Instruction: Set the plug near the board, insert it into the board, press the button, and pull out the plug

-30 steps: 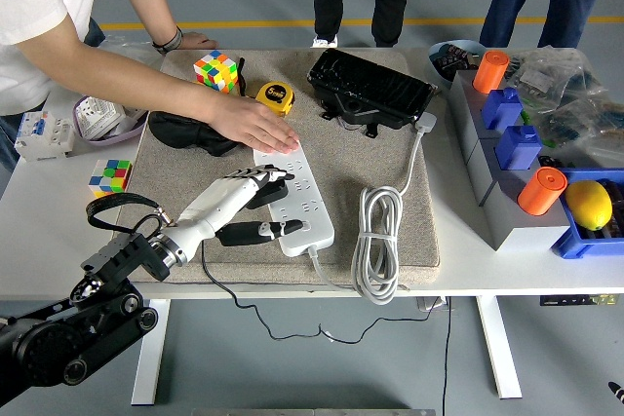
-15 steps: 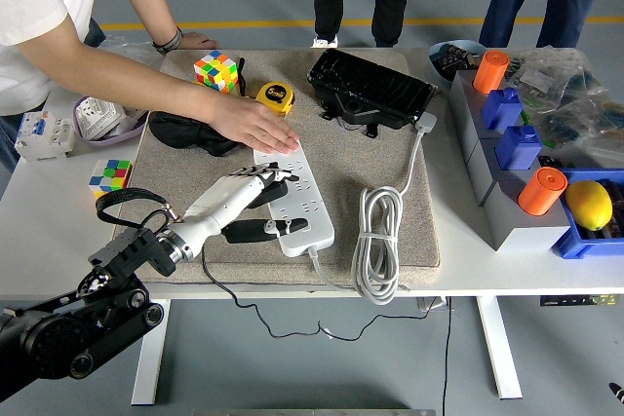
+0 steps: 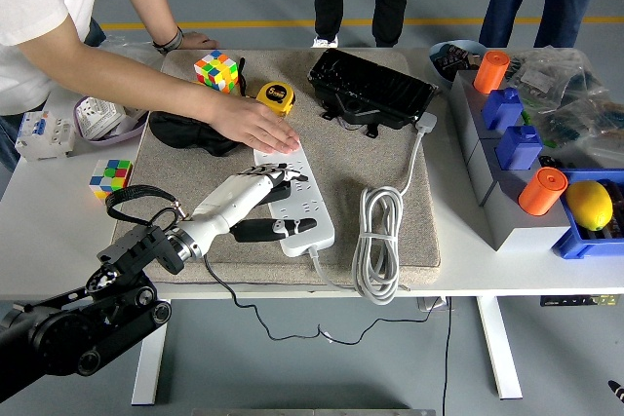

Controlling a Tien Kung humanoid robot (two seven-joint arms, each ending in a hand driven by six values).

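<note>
fingers [image 3: 255,182] gripping black plug [image 3: 276,192], white multi-socket board [image 3: 304,204], person's hand [image 3: 255,126] steadying it

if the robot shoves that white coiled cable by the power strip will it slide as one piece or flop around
The coiled cable would probably move as one piece: its loops are bound together. The beige mat looks grippy, so it may drag rather than slide. It seems light.
</note>
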